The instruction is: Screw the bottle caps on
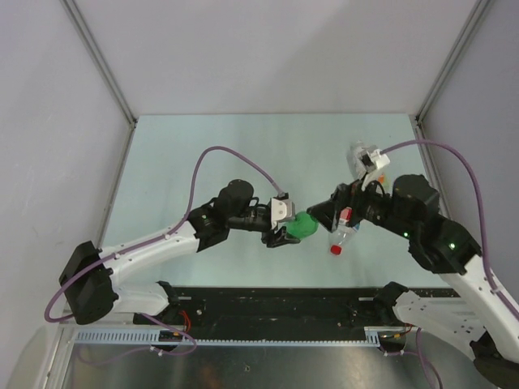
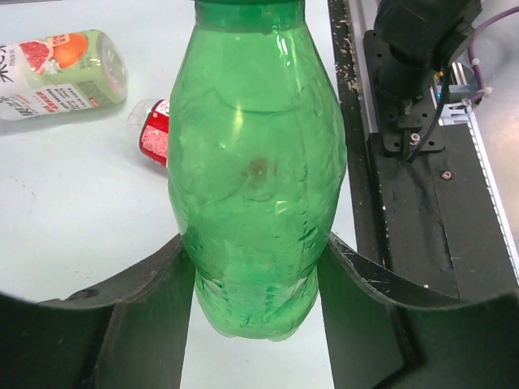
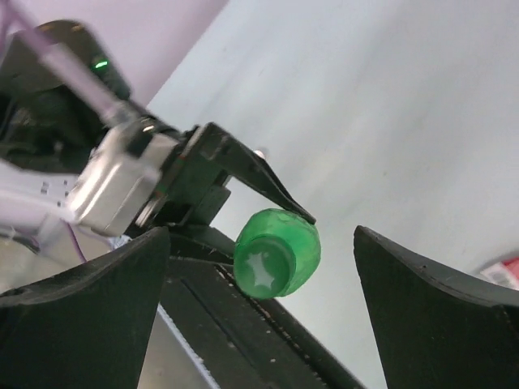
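The left end effector [image 1: 281, 232] pinches the green bottle [image 1: 305, 224] and holds it off the tabletop [image 1: 243, 154], lying roughly level and pointing toward the right end effector [image 1: 323, 214]. From above, the two arms reach in from either side and meet just ahead of their bases, each forearm bent inward. The slim bottle [image 1: 346, 233] lies just beside the right one, with a red cap [image 1: 335, 250] at its near end (whether it is fully tightened I cannot tell).

In the left wrist view, the fingers clamp the green bottle low on its body, near the base, and its neck runs away out of frame. The wider bottle [image 2: 57, 69] lies on its side well behind it.

In the right wrist view, the right fingers are spread wide and empty. They frame the bottle's far end, where a pale star marks what looks like the green cap [image 3: 263, 271] (seated or only resting, I cannot tell).

I judge the step in hand to be capping the green bottle. The next move calls for the right end effector to advance along the bottle's axis and close squarely on the cap. It then rolls its wrist while the left holds firm.
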Robot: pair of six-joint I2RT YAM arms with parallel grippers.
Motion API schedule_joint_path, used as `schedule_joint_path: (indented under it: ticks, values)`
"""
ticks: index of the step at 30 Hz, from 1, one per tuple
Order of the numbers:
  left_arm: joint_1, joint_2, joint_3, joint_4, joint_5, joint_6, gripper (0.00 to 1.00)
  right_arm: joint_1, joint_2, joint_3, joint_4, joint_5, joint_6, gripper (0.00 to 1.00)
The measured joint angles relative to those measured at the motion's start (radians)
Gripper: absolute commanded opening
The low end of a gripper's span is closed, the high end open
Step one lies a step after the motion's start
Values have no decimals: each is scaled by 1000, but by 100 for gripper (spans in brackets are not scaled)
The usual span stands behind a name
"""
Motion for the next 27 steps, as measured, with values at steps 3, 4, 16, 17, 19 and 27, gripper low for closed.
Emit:
schedule_joint_path:
  ticks: [3, 4, 16, 17, 19, 27]
  values:
    - [0, -14, -17, -12, 20, 9, 0, 0, -70, -9, 19, -89, -171, 93]
    - [0, -24, -27, -27, 27, 13, 0, 0, -84, -16, 24, -117, -220, 93]
    - [1, -129, -82, -118, 98, 37, 0, 1, -190, -163, 39, -497, -731, 84]
    - [1, -132, -82, -119, 109, 41, 0, 1, -188, -163, 42, -511, -741, 83]
    - [1, -133, -82, -124, 121, 46, 0, 2, -180, -163, 53, -535, -761, 80]
    - [1, -128, -82, -160, 158, 63, 0, 3, -121, -163, 84, -588, -797, 72]
